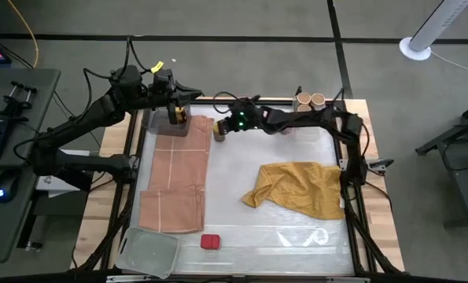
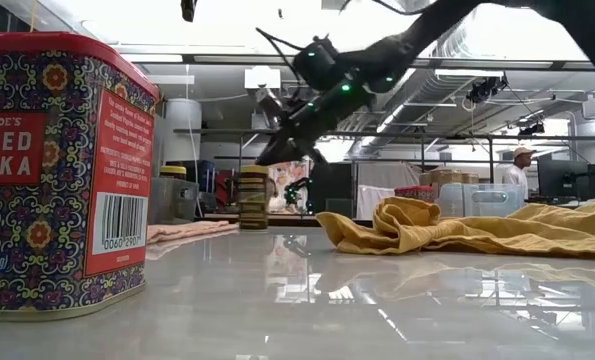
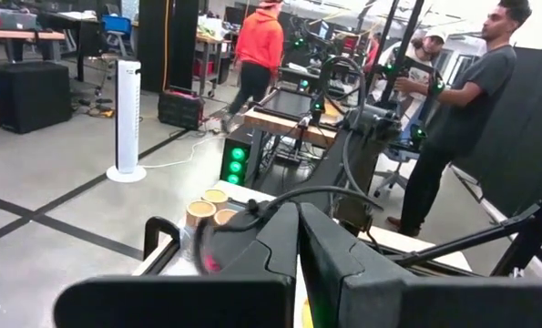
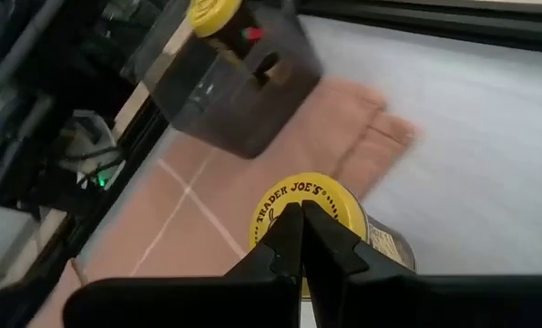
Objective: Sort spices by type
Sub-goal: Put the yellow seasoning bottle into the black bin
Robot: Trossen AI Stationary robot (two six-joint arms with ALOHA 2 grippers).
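A yellow-capped jar (image 4: 323,195) stands upright at the far right edge of the pink cloth (image 1: 178,173). My right gripper (image 4: 300,211) is shut directly over its cap, also seen in the high view (image 1: 220,127) and low view (image 2: 272,155). A second yellow-capped jar (image 1: 179,117) stands in a clear bin at the far left corner, beside my shut left gripper (image 1: 176,101), which points level toward the table's right. Three tan-topped jars (image 1: 310,101) stand at the far edge. A red square tin (image 1: 210,241) stands upright near the near edge. My right gripper's shut fingertips (image 4: 287,228) come from above, slanting down, over the middle of the jar's yellow cap (image 4: 280,196). I cannot tell whether they touch it. The jar stands upright on the table.
A crumpled mustard-yellow cloth (image 1: 296,189) lies on the right half of the table. A clear grey tray (image 1: 149,251) sits at the near left corner. The red tin (image 2: 57,170) fills the low view's left. People stand in the room beyond the table.
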